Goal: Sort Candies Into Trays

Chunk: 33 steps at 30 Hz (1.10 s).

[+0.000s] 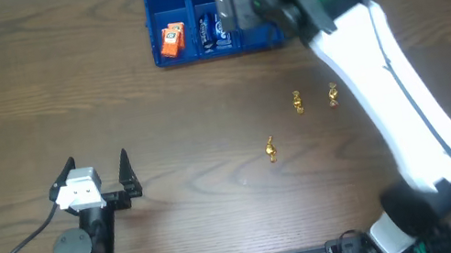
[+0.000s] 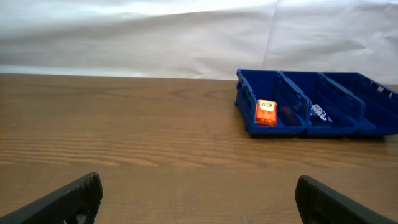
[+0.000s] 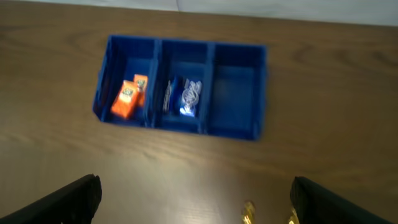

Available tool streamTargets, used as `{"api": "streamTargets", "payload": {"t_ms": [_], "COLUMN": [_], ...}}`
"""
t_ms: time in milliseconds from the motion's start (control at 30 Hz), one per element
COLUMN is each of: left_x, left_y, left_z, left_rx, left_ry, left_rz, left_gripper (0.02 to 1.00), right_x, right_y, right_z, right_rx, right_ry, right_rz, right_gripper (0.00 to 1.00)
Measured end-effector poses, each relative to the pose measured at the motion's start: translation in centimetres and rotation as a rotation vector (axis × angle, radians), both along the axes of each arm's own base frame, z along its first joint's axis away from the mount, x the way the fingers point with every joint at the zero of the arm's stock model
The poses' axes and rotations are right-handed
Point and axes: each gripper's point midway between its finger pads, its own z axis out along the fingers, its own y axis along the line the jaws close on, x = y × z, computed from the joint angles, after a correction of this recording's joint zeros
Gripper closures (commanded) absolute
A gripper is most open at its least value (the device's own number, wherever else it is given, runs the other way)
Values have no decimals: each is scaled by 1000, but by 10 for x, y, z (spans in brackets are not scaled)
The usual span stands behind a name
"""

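Note:
A blue three-compartment tray sits at the far middle of the table. Its left compartment holds orange candies, its middle one blue-wrapped candies. Three gold candies lie loose on the wood: two side by side and one nearer. My right gripper hangs open high above the table, short of the tray, with two gold candies just below it. My left gripper stands open and empty at the near left, facing the tray from afar.
The right compartment of the tray has a bare floor in the right wrist view. The right arm slants across the table's right side. Open wood lies between the left gripper and the tray. A white backdrop stands behind the table.

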Motion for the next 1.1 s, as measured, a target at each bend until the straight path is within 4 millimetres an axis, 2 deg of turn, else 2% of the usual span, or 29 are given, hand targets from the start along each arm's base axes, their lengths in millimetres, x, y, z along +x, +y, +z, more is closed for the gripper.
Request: {"api": "streamTargets", "payload": {"t_ms": [33, 100, 133, 167, 200, 267, 300, 400, 467, 667, 767, 900, 1100], "left_x": [0, 0, 0, 0, 0, 0, 0, 0, 0, 0, 0, 0, 0], "left_y": [0, 0, 0, 0, 0, 0, 0, 0, 0, 0, 0, 0, 0], "left_z": [0, 0, 0, 0, 0, 0, 0, 0, 0, 0, 0, 0, 0], "left_rx": [0, 0, 0, 0, 0, 0, 0, 0, 0, 0, 0, 0, 0], "left_ry": [0, 0, 0, 0, 0, 0, 0, 0, 0, 0, 0, 0, 0], "left_rz": [0, 0, 0, 0, 0, 0, 0, 0, 0, 0, 0, 0, 0], "left_gripper": [20, 20, 20, 20, 20, 20, 20, 20, 20, 20, 20, 20, 20], "right_x": [-12, -29, -36, -49, -57, -86, -99, -123, -129, -143, -149, -157, -162], "right_y": [-5, -9, -9, -9, -8, -10, -11, -10, -10, -9, 1, 11, 9], "right_z": [-5, -37, -61, -97, -118, -169, -187, -221, -236, -270, -285, -293, -305], "right_rx": [-6, -24, -37, -66, -79, -123, -141, -160, -144, -98, -89, -100, -117], "right_ry": [18, 83, 129, 207, 249, 367, 410, 468, 476, 505, 530, 554, 589], "right_rz": [-2, -10, -14, -17, -20, -30, -34, -47, -56, -58, -33, -9, -21], "right_gripper": [3, 3, 1, 1, 1, 1, 1, 42, 86, 95, 209, 242, 301]}}
